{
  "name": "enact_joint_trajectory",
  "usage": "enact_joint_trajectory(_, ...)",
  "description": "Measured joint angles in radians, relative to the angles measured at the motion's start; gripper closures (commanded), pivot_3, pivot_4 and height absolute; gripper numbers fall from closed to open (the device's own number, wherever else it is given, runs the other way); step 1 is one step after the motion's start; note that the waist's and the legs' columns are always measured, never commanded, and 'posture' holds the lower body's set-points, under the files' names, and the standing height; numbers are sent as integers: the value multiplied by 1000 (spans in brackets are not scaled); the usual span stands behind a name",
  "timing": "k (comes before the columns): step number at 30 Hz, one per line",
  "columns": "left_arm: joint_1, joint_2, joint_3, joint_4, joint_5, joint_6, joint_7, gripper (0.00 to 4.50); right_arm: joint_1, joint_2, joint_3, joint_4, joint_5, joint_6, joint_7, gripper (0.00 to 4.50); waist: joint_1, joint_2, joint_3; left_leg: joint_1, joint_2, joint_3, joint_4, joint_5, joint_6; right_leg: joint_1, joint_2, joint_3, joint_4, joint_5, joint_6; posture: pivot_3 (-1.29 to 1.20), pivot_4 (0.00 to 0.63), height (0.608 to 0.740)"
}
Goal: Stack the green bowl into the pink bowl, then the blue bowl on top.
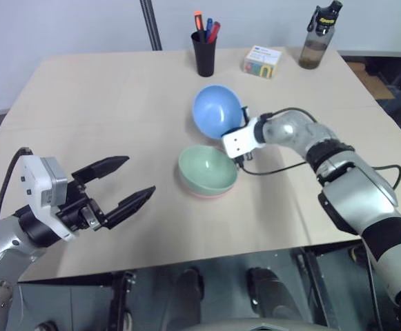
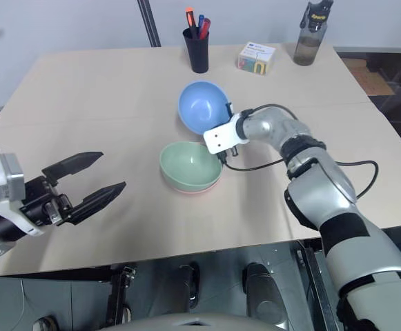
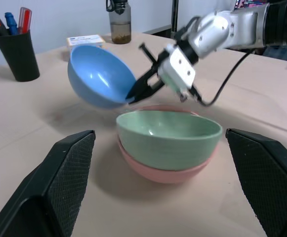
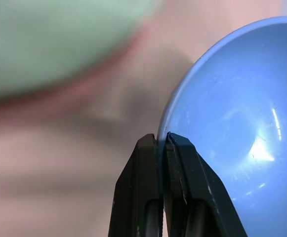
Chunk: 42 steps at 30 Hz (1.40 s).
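Right pincer point(image 4: 162, 140): closed on the rim of the blue bowl point(image 1: 217, 110), one finger inside the wall and one outside; the bowl is held tilted, raised off the worktop point(image 1: 103, 103) just beyond the stack. Green bowl point(image 1: 208, 169): already seated in the pink bowl point(image 3: 160, 170), of which a thin rim is seen beneath it. Left pincer point(image 1: 117, 186): wide open, empty, held well apart on the near left. Step in hand, as judged: blue bowl to be carried over the green bowl. Handling advised: the bowl is to be levelled before lowering, centred over the stack, and released once it is nested; a thin rim pinch may slip, so slow travel is recommended. Pen cup point(image 1: 204, 49), box point(image 1: 262, 61) and bottle point(image 1: 319, 36) are noted along the far edge, clear of the path.
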Motion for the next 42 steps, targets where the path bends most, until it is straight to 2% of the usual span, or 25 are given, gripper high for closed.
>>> enact_joint_trajectory(3,-10,0,-18,5,6,-3,-1,0,3,-34,-114,-74,171,36,219,4420,-2,0,0,1,0,0,0,0,0,1,0,0,0,1,2,0,150,740)
enact_joint_trajectory(4,-18,-1,-34,9,8,-4,-2,0,41,-52,-182,-205,313,134,389,4420,-1,0,0,1,0,-1,0,0,0,2,0,0,0,2,4,0,150,740)
enact_joint_trajectory(6,-22,-1,-37,15,9,-7,-4,0,75,-63,-218,-318,413,225,498,4420,0,0,0,1,0,-1,0,0,0,2,0,0,0,2,4,0,150,740)
enact_joint_trajectory(7,-37,0,-46,27,12,-13,-8,0,164,-105,-234,-542,529,401,612,4420,6,0,0,1,0,-2,0,0,0,2,0,-1,1,2,4,0,150,740)
enact_joint_trajectory(8,-37,0,-46,29,14,-15,-8,0,184,-113,-237,-592,556,439,633,4420,8,1,0,0,0,-2,0,0,0,2,0,-2,1,2,4,0,150,740)
enact_joint_trajectory(9,-47,1,-56,42,22,-19,-10,0,273,-163,-237,-804,641,606,693,4420,20,2,1,0,0,-2,0,0,0,2,0,-2,0,1,2,0,150,740)
enact_joint_trajectory(10,-47,1,-57,48,25,-20,-11,0,305,-180,-235,-876,670,662,712,4420,23,2,1,0,0,-2,1,0,0,2,0,-2,0,0,1,0,150,740)
enact_joint_trajectory(11,-55,2,-66,63,31,-21,-14,0,363,-209,-235,-1027,718,798,722,4420,26,2,1,0,0,-1,1,0,0,1,0,-2,0,0,1,0,150,740)
enact_joint_trajectory(14,-76,2,-79,75,44,-22,-22,0,447,-229,-219,-1259,782,995,708,4420,25,2,1,2,1,-1,1,0,0,1,0,-2,1,0,1,0,150,740)
enact_joint_trajectory(15,-83,2,-81,76,45,-23,-23,0,472,-227,-206,-1306,792,1034,700,3952,24,2,0,2,1,0,1,0,0,1,0,-1,1,0,1,0,150,740)
enact_joint_trajectory(17,-89,3,-84,78,46,-24,-27,0,517,-220,-180,-1367,799,1095,677,3630,26,2,0,1,1,0,2,0,0,1,0,-1,1,0,1,0,150,740)
enact_joint_trajectory(18,-89,3,-85,80,46,-24,-27,0,526,-219,-170,-1377,799,1108,671,3111,26,2,0,1,1,0,3,0,0,1,0,-1,1,0,1,0,150,740)
enact_joint_trajectory(21,-95,3,-92,87,51,-24,-26,0,556,-199,-155,-1389,777,1127,610,2103,28,1,0,0,1,0,3,0,0,1,0,-1,1,0,1,0,150,740)
enact_joint_trajectory(24,-92,3,-97,87,53,-22,-30,0,575,-203,-160,-1397,763,1140,554,904,28,1,0,0,1,0,3,0,0,1,0,-1,1,0,0,0,150,740)
enact_joint_trajectory(25,-83,5,-97,87,46,-20,-36,0,591,-212,-169,-1410,764,1151,539,381,29,1,0,0,1,0,3,0,0,1,0,-1,1,0,0,0,150,740)
enact_joint_trajectory(26,-74,6,-95,87,38,-17,-49,0,605,-227,-179,-1420,771,1169,525,115,30,1,0,-1,1,0,3,0,0,1,0,-1,0,0,0,0,150,740)
enact_joint_trajectory(32,-13,38,-53,81,-14,7,-109,0,710,-358,-322,-1517,829,1270,479,115,31,1,0,0,1,0,3,0,0,1,-1,-1,0,-1,1,0,150,740)
enact_joint_trajectory(35,22,39,-33,75,28,1,-100,0,793,-405,-409,-1538,831,1271,420,115,30,1,0,0,1,1,3,0,0,1,-1,-1,-1,-1,1,0,150,740)
enact_joint_trajectory(39,94,55,-1,73,57,23,-103,0,903,-508,-520,-1565,868,1288,424,115,29,1,0,-1,1,2,3,0,0,0,-1,0,-1,-1,1,0,150,740)
enact_joint_trajectory(42,118,69,88,76,35,32,-131,0,982,-599,-654,-1593,927,1323,440,115,31,1,0,-1,1,2,3,0,0,0,-1,0,-1,-1,1,0,150,740)
